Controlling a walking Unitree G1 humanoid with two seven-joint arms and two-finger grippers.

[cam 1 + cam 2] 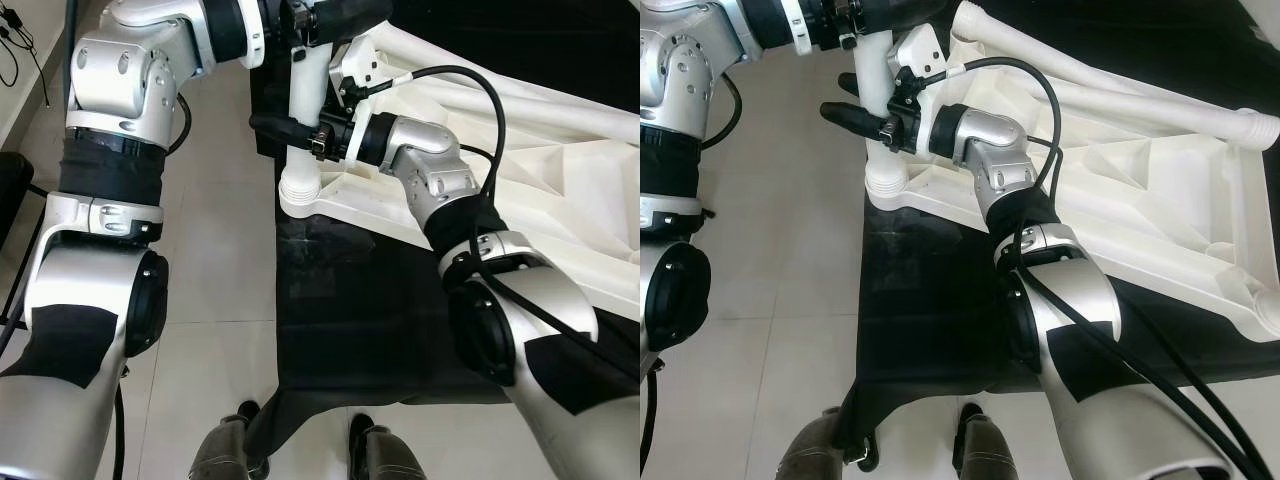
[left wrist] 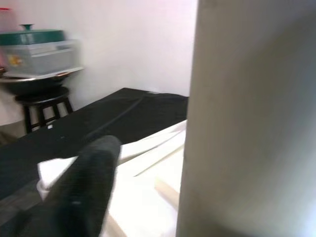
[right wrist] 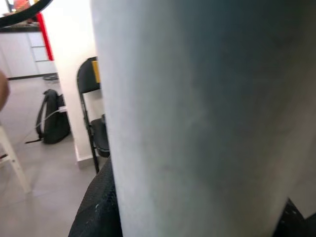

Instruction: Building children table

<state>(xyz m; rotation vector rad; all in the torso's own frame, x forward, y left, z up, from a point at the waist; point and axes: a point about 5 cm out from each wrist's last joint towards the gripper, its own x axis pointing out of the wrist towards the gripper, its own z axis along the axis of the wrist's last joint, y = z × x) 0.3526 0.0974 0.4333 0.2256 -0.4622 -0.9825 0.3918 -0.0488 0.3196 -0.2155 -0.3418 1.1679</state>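
Note:
A white children's table top (image 1: pixel 560 170) lies upside down on a black cloth (image 1: pixel 340 330). One white table leg (image 1: pixel 305 100) stands upright in the corner socket (image 1: pixel 300 190) nearest me. My right gripper (image 1: pixel 287 128) is shut around the middle of this leg, one black finger on each side. My left gripper (image 1: pixel 300 20) is open around the same leg higher up, at the top edge of the view. Up close, the leg (image 2: pixel 247 123) stands beside a black finger (image 2: pixel 84 187) in the left wrist view. Two loose white legs (image 1: pixel 1120 95) lie across the table top.
Pale tiled floor (image 1: pixel 220 250) runs to the left of the cloth. My feet (image 1: pixel 230 440) stand at the cloth's near edge. A stool carrying a pot and a lidded box (image 2: pixel 39 54) stands by a wall. A black folding chair (image 3: pixel 91 113) and a backpack (image 3: pixel 52 123) are off to the side.

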